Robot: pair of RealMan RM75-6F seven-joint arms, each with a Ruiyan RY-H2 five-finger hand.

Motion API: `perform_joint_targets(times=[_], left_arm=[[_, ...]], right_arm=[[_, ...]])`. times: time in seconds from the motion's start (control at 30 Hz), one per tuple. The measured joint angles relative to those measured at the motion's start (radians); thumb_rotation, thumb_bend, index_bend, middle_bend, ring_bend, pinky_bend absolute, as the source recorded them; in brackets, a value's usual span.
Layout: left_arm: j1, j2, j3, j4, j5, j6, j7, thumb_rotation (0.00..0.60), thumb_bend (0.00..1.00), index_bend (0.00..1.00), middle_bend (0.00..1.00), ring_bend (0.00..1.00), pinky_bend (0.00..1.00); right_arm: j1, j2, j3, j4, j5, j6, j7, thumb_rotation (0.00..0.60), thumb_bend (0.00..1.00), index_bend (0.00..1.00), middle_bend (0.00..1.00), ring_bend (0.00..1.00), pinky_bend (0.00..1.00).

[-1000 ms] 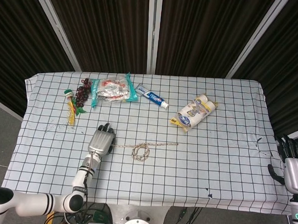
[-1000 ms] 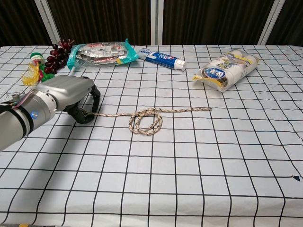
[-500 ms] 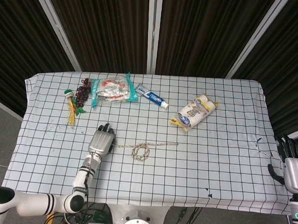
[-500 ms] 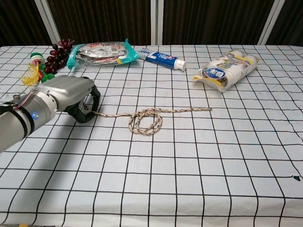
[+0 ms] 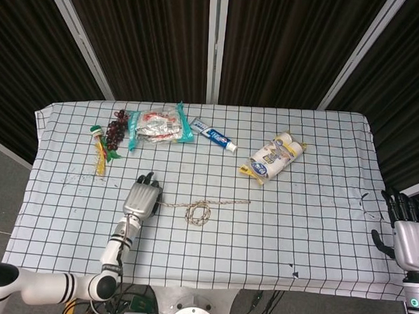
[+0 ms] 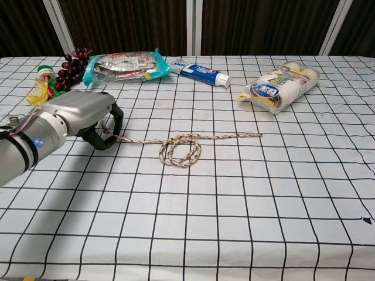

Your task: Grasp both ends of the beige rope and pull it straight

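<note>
Near the middle of the bench (image 5: 318, 226), the beige rope (image 6: 183, 147) lies with a coiled loop at its centre and one tail running out on each side. Left of that loop, the left hand (image 6: 76, 120) rests on the checked cloth with its fingers (image 6: 108, 126) curled over the rope's left end; the chest view suggests a grip on it, though the contact itself is partly hidden. Right of the loop, the rope's other end lies free on the cloth, touched by nothing. The right hand (image 5: 410, 234) appears only in the head view, well apart from the loop at the bench's right edge, its fingers spread and holding nothing. As a judgement, the task is at most half begun: one end appears secured, the second end is not yet grasped, and the loop shows that no straightening has taken place. Behind the loop, along the far side, lie a toothpaste tube (image 6: 202, 73), a clear snack packet (image 6: 123, 64), a bunch of grapes (image 6: 70, 70) and a pack of paper rolls (image 6: 281, 85), all well apart from the rope. Compared with one second ago, the left hand has stayed almost in place left of the loop, the rope end with it, and the right hand has risen a little at the bench edge; the loop itself is unchanged.
</note>
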Motion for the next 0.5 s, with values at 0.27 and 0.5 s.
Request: perform_joint_targets(times=[0.27,0.5], left_arm=[[0.017,0.013,0.006,-0.023,0.038,0.021,-0.035,0.600,0.42,0.61,0.30,0.08,0.17],[0.040,0.022,0.015,-0.024,0.064,0.033,-0.073,0.600,0.42,0.61,0.30,0.08,0.17]], right_arm=[[0.058,-0.007,-0.008,-0.057,-0.052,-0.054,-0.085,0.600,0.28,0.00,0.00,0.00,0.00],[0.154,-0.055,0.004,-0.089,-0.054,-0.178,-0.164,0.600,0.29,0.01,0.00,0.00,0.00]])
